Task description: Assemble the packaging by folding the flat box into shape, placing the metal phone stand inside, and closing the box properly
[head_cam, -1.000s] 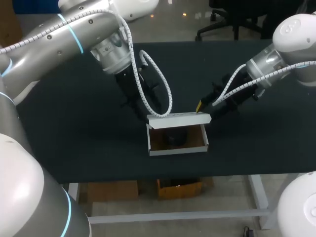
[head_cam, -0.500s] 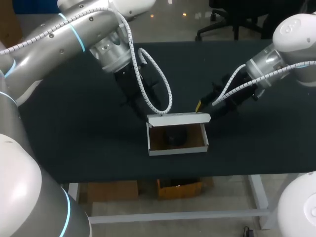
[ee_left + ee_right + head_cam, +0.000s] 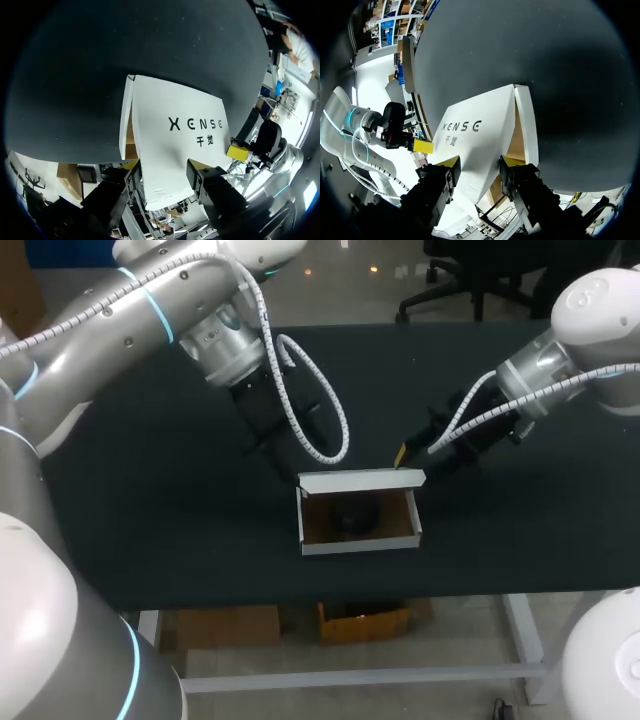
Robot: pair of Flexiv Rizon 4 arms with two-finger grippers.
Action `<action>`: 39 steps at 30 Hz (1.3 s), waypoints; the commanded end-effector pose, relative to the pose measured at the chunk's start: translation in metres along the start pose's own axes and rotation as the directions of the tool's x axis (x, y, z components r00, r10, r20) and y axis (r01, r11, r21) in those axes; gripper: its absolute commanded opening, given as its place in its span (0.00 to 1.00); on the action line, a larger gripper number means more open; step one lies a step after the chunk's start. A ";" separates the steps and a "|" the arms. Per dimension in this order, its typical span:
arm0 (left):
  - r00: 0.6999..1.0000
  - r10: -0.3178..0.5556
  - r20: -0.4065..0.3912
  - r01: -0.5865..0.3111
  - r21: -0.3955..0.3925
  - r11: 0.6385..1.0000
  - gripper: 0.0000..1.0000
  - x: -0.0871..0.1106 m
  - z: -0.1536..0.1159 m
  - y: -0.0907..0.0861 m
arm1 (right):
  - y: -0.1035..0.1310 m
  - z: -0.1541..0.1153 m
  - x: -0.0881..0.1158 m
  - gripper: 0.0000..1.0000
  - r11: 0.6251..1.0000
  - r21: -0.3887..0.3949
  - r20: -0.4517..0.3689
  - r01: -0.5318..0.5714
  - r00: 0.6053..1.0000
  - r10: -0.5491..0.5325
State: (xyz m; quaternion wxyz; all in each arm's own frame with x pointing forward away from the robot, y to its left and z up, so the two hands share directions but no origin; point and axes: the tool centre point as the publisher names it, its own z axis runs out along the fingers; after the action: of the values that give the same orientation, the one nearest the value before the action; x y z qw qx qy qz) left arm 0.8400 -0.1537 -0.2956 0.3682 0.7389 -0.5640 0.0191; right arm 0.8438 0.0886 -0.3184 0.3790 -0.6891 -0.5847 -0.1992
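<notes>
A white box (image 3: 360,538) stands open near the table's front edge, with the dark phone stand (image 3: 352,516) inside it. Its lid (image 3: 362,480) stands up along the back wall. My right gripper (image 3: 405,455) is at the lid's right top corner. In the right wrist view the printed lid (image 3: 470,130) fills the gap between the fingers, and the right gripper (image 3: 479,164) is part open. My left arm (image 3: 225,340) comes in behind the box's left corner. In the left wrist view the lid (image 3: 175,130) lies between the fingers of the left gripper (image 3: 165,172), which is open, with a thin gap.
The black table (image 3: 150,520) spreads wide on both sides of the box. Its front edge (image 3: 200,602) runs just below the box. A white cable (image 3: 325,415) loops down from my left wrist behind the lid.
My left gripper's fingers have spread apart off the lid, and the left arm has moved slightly. The right arm and the box have kept still.
</notes>
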 end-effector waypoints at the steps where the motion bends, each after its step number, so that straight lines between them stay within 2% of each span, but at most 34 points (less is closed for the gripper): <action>1: 1.000 -0.004 -0.010 0.004 -0.029 1.000 0.67 0.003 0.001 -0.007 | 0.001 0.002 0.003 0.48 1.000 0.003 0.001 -0.001 1.000 0.001; 11: 1.000 -0.010 -0.017 0.010 -0.029 1.000 0.63 0.005 0.000 -0.006 | 0.002 0.002 0.006 0.48 1.000 0.002 -0.002 0.000 1.000 0.000; 31: 0.995 -0.045 -0.089 0.040 -0.053 0.998 0.60 0.004 -0.001 -0.008 | 0.003 0.003 0.003 0.48 1.000 0.005 -0.011 -0.007 1.000 0.008; 39: 0.995 -0.044 -0.092 0.039 -0.057 0.998 0.61 0.002 0.002 -0.009 | 0.002 0.004 0.002 0.48 1.000 0.002 -0.007 -0.006 1.000 0.006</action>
State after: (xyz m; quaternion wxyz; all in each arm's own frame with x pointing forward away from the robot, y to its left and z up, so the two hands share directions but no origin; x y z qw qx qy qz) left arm 0.8433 -0.1515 -0.2973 0.4116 0.7406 -0.5301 0.0336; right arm 0.8452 0.0900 -0.3196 0.3820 -0.6901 -0.5812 -0.2001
